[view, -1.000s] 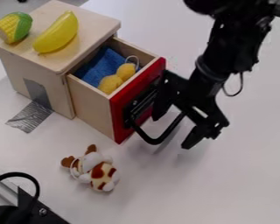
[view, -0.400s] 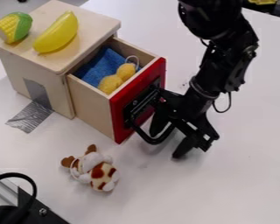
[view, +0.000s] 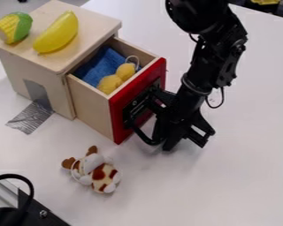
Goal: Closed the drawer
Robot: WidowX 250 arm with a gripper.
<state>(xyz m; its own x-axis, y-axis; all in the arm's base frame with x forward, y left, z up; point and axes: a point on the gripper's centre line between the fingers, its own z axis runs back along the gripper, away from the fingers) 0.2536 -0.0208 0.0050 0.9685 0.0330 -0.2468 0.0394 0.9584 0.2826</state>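
Left of centre, from a boxy cabinet (view: pixel 52 93) of pale wood, juts as an open drawer (view: pixel 92 106), pointing down to the right, long axis from upper left to lower right. Holds rumpled blue cloth (view: pixel 100 64) and a lumpy yellow object (view: pixel 111 82). Ends in a flat red front (view: pixel 121 119) with a curved black handle (view: pixel 142 136). Farther right, hangs as a gripper (view: pixel 162 143), fingers spread open beside that handle.

camera view | fixed, above white table (view: pixel 227 194) | faces down at a slant | fairly close range
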